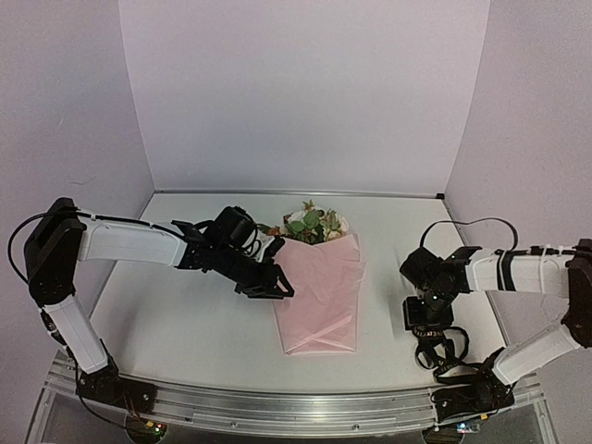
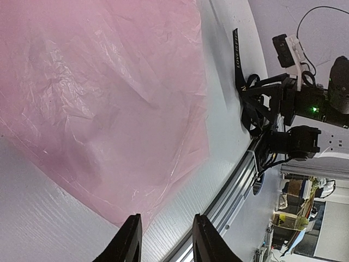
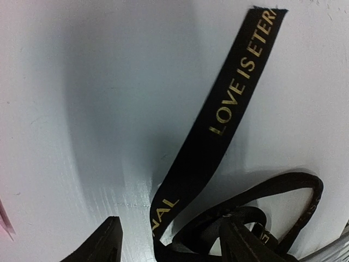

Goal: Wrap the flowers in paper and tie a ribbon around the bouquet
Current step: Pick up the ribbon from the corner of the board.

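Pink paper (image 1: 319,296) mid-counter (image 1: 185,324), already folded into a cone, narrow end toward the arms; not yet tied. Step in hand, by the look of it: picking up the ribbon.

Left gripper (image 1: 275,285) at the cone's left edge, released, nothing between the fingers; wrist view looking across the paper's lower corner. Best parked close by, ready to press the fold flat against springing loose.

Right gripper (image 3: 172,234) well apart from the cone, low over the near right of the counter. Spread wide, straddling the ribbon (image 3: 229,103), not clamped on it.

Ribbon: black, one flat tail running away from the fingers, gold lettering up, remainder in loose loops by one finger.

Advice: come straight down on the flat tail, not the loops. Pinch across the full width. Lift slowly, letting the loops shake out before carrying anything toward the cone.

Sole container: the cone. Inside, flowers (image 1: 313,224), heads and leaves poking out of the wide far end. Stems hidden under paper. No ribbon round it.
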### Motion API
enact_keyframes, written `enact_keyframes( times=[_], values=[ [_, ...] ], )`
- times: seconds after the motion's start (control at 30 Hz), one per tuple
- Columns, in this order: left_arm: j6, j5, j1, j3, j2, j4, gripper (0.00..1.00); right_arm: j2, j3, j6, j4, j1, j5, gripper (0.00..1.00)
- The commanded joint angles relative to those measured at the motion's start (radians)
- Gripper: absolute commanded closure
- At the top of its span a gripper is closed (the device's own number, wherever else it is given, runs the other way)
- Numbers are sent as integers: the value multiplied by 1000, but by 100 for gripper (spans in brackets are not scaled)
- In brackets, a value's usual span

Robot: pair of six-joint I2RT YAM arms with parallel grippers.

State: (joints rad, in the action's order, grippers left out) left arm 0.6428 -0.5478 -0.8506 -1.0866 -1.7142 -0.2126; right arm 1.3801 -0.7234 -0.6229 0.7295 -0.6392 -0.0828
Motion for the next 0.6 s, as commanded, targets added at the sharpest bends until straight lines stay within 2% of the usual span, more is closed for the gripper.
enact_keyframes(
  times=[0.0,0.2,0.27,0.57],
  values=[
    [-21,-22,12,-47,2,-10,67,57,-65,48,59,2,17,49],
    [2,-36,19,-33,1,9,67,72,-91,54,71,3,60,76],
    [9,-40,19,-32,1,14,67,71,-97,57,82,2,73,80],
    [21,-51,22,-10,14,32,67,126,-116,46,125,3,112,76]
  ],
)
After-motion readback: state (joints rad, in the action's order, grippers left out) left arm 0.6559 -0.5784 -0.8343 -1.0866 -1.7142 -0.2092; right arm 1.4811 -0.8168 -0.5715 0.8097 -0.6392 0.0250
